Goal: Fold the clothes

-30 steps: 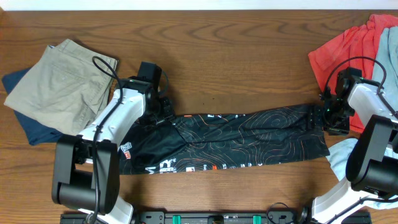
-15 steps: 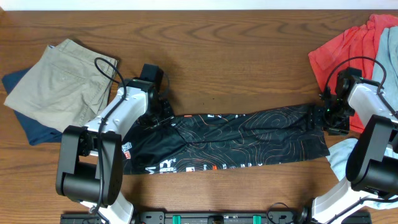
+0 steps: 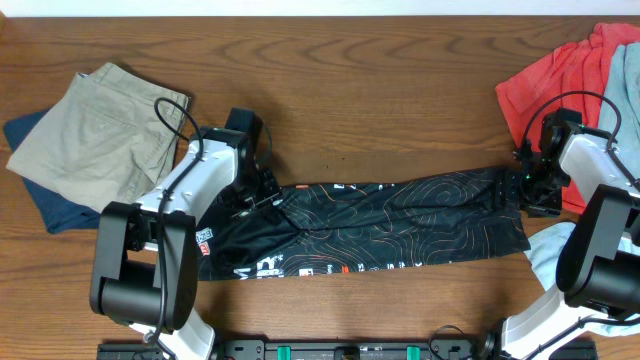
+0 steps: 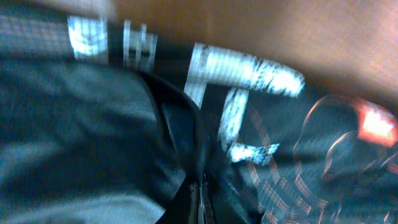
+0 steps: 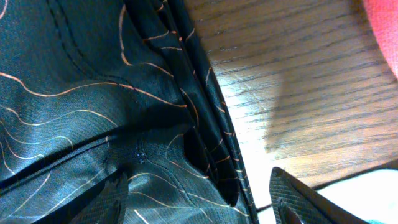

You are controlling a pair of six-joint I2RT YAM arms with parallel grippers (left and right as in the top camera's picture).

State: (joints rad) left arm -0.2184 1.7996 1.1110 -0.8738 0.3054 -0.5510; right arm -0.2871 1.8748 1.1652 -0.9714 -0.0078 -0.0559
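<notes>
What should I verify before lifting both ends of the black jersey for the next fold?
1. Is the left gripper shut on the black jersey at its left end: ok.
2. Is the right gripper shut on the right end: not ok; its jaws stand open with the fabric edge between them.
3. Is the jersey lying as one long band on the table: ok.
4. Are the khaki shorts apart from the jersey: ok.
5. Does the left grip hold every layer: cannot tell; the wrist view is blurred.
</notes>
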